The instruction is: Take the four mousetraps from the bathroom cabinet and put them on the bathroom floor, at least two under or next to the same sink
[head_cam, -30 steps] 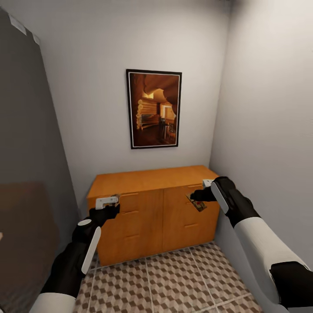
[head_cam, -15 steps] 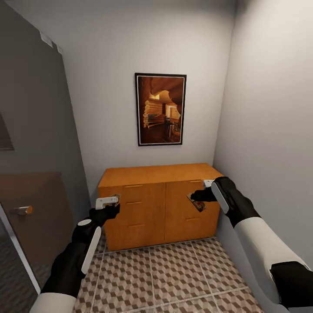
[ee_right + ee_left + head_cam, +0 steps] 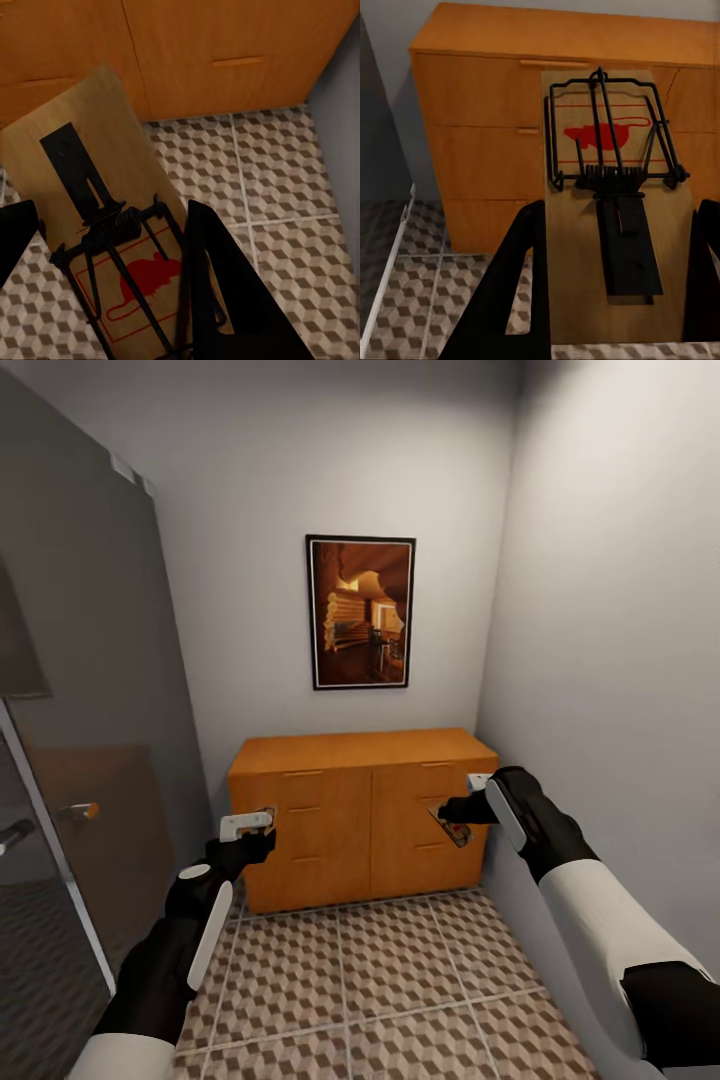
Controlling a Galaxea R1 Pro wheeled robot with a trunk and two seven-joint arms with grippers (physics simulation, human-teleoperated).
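Observation:
My left gripper is shut on a mousetrap, a tan board with black wire and a red mouse print that sits flat between the fingers in the left wrist view. The right gripper is shut on a second mousetrap, seen tilted in the right wrist view over the cube-patterned bathroom floor. Both are held at drawer height in front of the orange-brown cabinet, whose drawers are closed. The sink is out of view.
The cabinet fills the end of a narrow alcove between grey walls, under a framed picture. A dark door with a handle and a pale frame edge stand at the left. Patterned floor stretches between me and the cabinet.
The whole view has shifted: the cabinet looks smaller and farther off, more floor and the door at the left show. Both grippers keep their hold and pose.

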